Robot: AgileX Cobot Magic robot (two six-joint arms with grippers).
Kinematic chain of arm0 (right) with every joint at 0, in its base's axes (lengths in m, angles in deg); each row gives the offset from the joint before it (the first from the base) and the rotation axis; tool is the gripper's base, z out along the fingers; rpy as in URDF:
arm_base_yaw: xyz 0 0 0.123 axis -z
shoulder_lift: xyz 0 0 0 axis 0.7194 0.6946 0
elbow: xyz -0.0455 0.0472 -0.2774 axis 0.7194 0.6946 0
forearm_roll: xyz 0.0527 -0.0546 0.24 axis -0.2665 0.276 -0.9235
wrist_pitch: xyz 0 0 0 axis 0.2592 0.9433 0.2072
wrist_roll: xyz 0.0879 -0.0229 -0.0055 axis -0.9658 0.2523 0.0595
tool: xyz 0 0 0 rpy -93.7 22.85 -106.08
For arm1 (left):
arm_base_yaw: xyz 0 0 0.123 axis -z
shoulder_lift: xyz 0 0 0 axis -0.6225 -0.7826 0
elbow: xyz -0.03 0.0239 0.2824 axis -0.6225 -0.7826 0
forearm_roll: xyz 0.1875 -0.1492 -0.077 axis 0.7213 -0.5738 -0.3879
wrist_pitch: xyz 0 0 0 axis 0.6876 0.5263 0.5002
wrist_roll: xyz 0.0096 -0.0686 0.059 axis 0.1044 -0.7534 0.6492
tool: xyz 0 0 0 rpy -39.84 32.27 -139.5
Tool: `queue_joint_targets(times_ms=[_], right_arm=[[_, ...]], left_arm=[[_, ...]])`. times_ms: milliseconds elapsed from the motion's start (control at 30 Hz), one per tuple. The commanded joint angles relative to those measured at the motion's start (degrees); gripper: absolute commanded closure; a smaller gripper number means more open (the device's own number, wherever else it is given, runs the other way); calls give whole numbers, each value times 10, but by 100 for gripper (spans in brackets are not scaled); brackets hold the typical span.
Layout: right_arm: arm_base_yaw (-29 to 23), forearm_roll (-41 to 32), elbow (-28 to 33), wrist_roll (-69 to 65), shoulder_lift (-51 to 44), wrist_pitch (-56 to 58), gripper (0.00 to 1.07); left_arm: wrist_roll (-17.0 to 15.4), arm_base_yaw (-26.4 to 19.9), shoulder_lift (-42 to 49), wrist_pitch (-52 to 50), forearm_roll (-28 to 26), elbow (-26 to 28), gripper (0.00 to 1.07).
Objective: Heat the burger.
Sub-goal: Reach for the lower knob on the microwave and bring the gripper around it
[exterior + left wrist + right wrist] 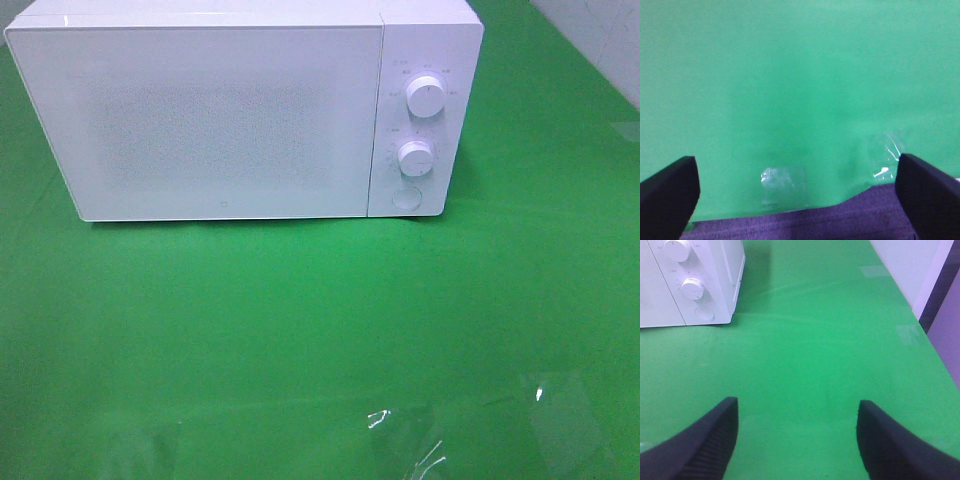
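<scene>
The burger is out of view in every frame. A white microwave (240,110) stands at the back of the green table with its door shut; its front has two round knobs (424,97) and a round button (406,197). The microwave's knob side (692,287) also shows in the right wrist view. My left gripper (797,195) is open over the green cloth near its edge, with nothing between its black fingers (667,192). My right gripper (797,437) is open above bare green cloth, some way from the microwave's front corner. Neither arm shows in the exterior high view.
The green cloth (300,340) covers the table. Its edge over a purple surface (840,220) shows in the left wrist view. Clear tape patches (400,440) glint near the front edge. A pale wall (910,265) and the table's far side edge run along the right.
</scene>
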Motion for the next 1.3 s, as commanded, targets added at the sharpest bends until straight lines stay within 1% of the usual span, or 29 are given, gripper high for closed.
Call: queue_joint_targets(times_ms=[33, 67, 167, 200, 233, 300, 567, 667, 733, 767, 800, 833, 867, 933, 1067, 1300], right_arm=[[2, 1, 2, -2, -14, 1, 43], [2, 1, 2, -2, -14, 1, 43], [1, 1, 2, -2, -14, 1, 43], [1, 1, 2, -2, -14, 1, 43], [1, 1, 2, -2, -14, 1, 43], [1, 1, 2, -2, -14, 1, 43], [1, 1, 2, -2, -14, 1, 43], [1, 0, 2, -2, -14, 1, 43], [1, -1, 2, -2, -14, 1, 43], [1, -1, 2, -2, -14, 1, 43], [1, -1, 2, -2, -14, 1, 43], [1, -1, 2, -2, -14, 1, 43], [1, -1, 2, -2, -14, 1, 43], [1, -1, 2, -2, -14, 1, 43], [1, -1, 2, -3, -14, 1, 43], [1, -1, 2, -6, -14, 0, 43]], left_arm=[[1, -2, 57, -13, -1, -4, 6], [1, -2, 74, -13, -1, -4, 6], [3, -2, 80, -13, -1, -4, 6], [15, -2, 85, -13, 0, -4, 6], [34, -2, 85, -11, -1, -4, 6], [40, -2, 85, -11, -3, -4, 6], [37, -2, 92, -11, -8, -4, 6], [37, -2, 117, -12, -10, -4, 6], [38, -9, 133, -12, -11, -4, 6], [37, -17, 144, -13, -11, -4, 6], [37, -40, 164, -13, -11, -4, 6], [37, -40, 164, -13, -11, -4, 6], [37, -59, 183, -13, -11, -4, 6], [37, -66, 200, -13, -11, -4, 6], [37, -69, 220, -13, -12, -4, 6], [37, -69, 218, -13, -12, -4, 6]])
